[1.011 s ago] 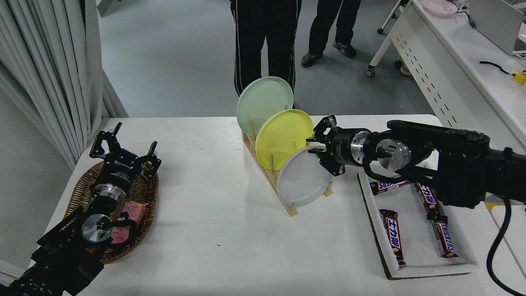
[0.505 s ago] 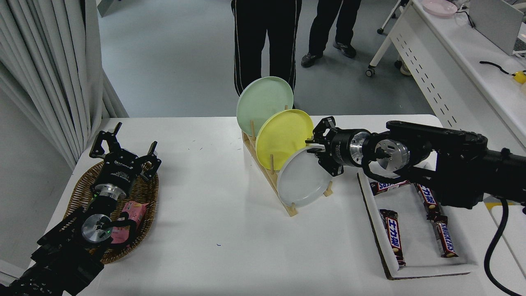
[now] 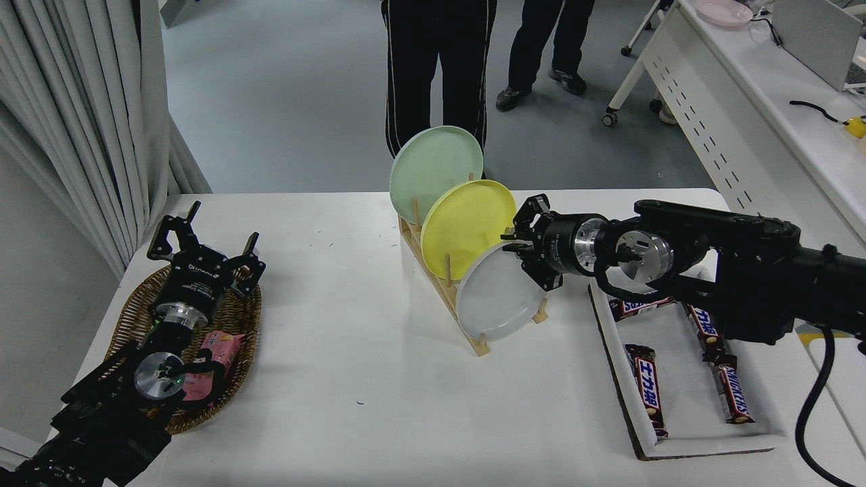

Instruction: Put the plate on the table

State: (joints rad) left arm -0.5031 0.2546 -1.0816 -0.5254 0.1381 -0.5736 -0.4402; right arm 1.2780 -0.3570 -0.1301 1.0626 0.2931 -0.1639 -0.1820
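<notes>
Upright, round grey plate [image 3: 498,295] leans in slotted wooden rack [image 3: 443,284]

Wicker basket [image 3: 135,318], wooden rack [image 3: 433,277], yellow plate [image 3: 467,226], chocolate bars [image 3: 649,396]

The large white rectangular desk [image 3: 352,433] with rounded corners carries three things directly. At its left edge sits an oval brown wicker basket [image 3: 135,318]. Near the middle, running from the far side toward the camera, stands a pale wooden peg rack [image 3: 443,294] whose base rests flat on the surface. On the right lies a shallow white rectangular cardboard tray [image 3: 683,443], its long side angled slightly, well apart from the basket and just beside the rack's near end.
</notes>
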